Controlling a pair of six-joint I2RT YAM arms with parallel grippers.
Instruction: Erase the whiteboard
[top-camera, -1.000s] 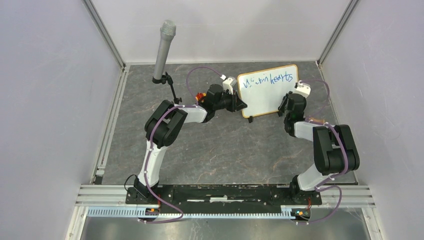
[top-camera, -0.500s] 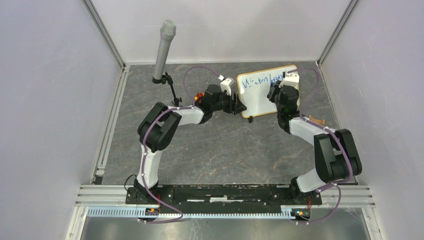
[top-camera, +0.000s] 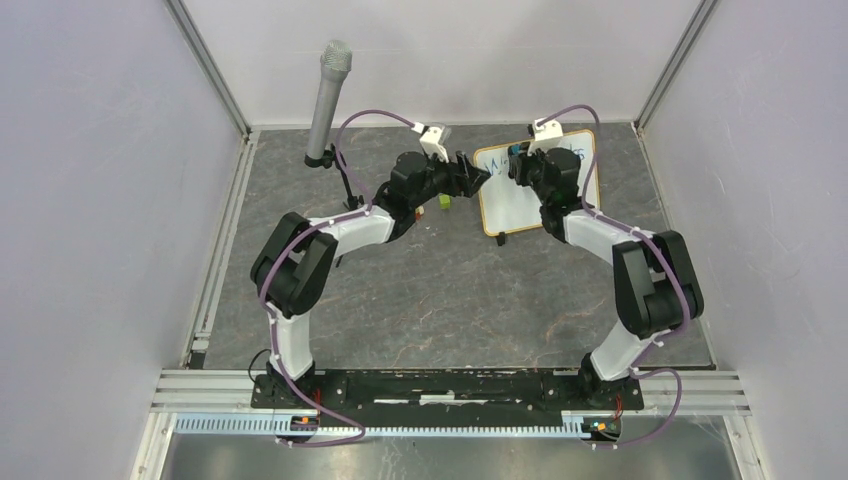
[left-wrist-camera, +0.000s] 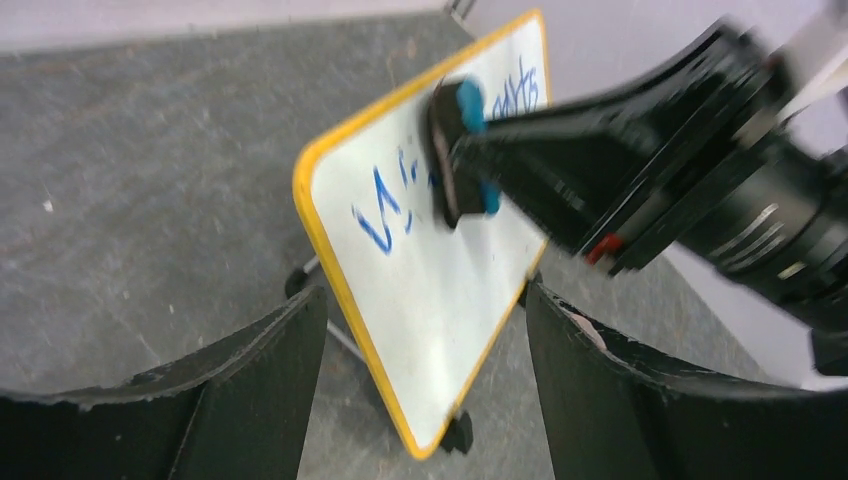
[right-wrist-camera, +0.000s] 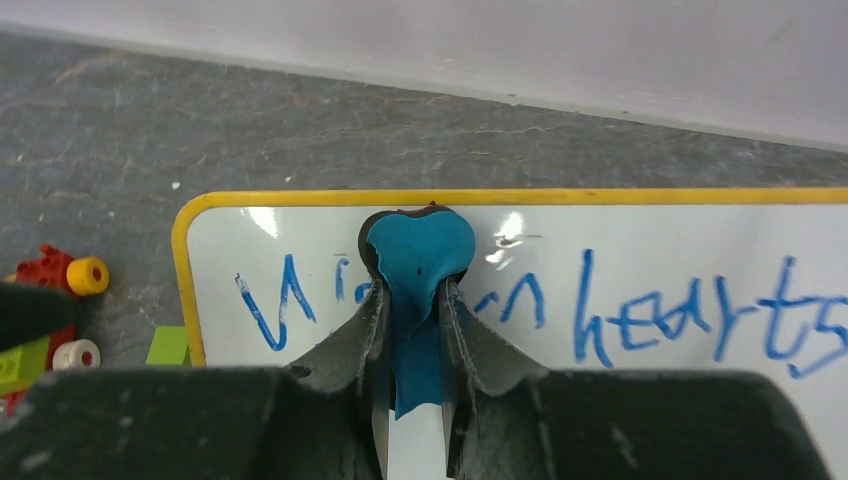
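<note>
The whiteboard (top-camera: 520, 205) stands on small black feet at the back right, yellow-framed, with blue handwriting (right-wrist-camera: 640, 310) across its upper part. My right gripper (top-camera: 520, 160) is shut on a blue eraser (right-wrist-camera: 420, 250) with a black pad. The eraser rests against the board's top left, over the writing. It also shows in the left wrist view as the eraser (left-wrist-camera: 465, 110) on the whiteboard (left-wrist-camera: 440, 310). My left gripper (top-camera: 470, 168) is open just off the board's left edge. Its fingers (left-wrist-camera: 270, 370) stand wide apart, not touching the frame.
A grey microphone (top-camera: 328, 100) on a black stand rises at the back left. Small toy bricks (top-camera: 443, 203) lie left of the board, and red, yellow and green bricks (right-wrist-camera: 50, 275) show in the right wrist view. Enclosure walls stand close behind and on both sides.
My left gripper has opened, let go of the board's left edge and drawn back. My right gripper has swept up and left across the board with the eraser.
</note>
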